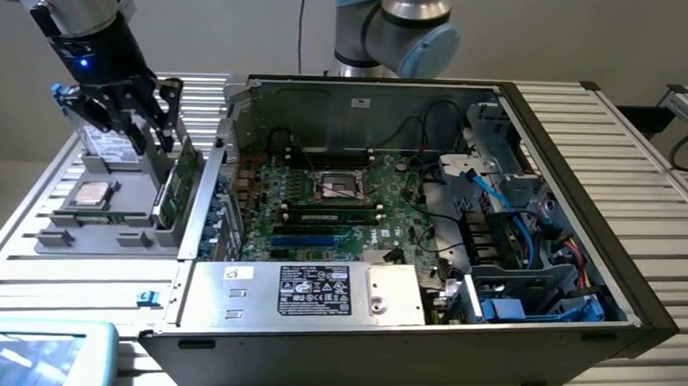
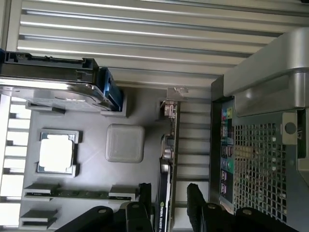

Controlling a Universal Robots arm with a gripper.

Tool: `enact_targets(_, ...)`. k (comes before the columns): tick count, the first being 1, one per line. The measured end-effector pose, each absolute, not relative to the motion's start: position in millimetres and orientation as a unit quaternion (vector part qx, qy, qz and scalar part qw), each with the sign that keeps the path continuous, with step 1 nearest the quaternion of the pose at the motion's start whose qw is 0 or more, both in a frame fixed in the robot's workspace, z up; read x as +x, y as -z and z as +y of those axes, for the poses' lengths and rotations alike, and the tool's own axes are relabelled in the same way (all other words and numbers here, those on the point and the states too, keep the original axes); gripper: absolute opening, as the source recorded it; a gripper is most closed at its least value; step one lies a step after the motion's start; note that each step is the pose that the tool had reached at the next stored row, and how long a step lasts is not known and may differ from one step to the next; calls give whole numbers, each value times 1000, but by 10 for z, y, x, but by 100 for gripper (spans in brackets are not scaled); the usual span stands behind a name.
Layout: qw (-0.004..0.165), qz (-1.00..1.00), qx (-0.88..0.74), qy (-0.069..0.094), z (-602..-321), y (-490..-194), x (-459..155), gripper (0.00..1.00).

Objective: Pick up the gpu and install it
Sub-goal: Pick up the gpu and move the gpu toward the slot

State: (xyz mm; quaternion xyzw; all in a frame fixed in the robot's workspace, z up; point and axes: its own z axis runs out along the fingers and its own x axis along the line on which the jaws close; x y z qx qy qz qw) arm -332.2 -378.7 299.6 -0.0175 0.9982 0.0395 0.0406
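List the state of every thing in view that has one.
gpu, upright on edge in the tray, not installed.
tool, open, astride the gpu.
case, lid off, lying on its side.
cpu, flat in the tray.

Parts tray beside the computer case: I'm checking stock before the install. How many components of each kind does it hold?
Hard drive: 1
Processor chip: 1
Memory stick: 1
gpu: 1
Total: 4
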Motion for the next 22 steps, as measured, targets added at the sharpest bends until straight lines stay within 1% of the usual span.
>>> enact_targets(22, 39, 998, -25, -39, -3845, -2616, -3325, 44)
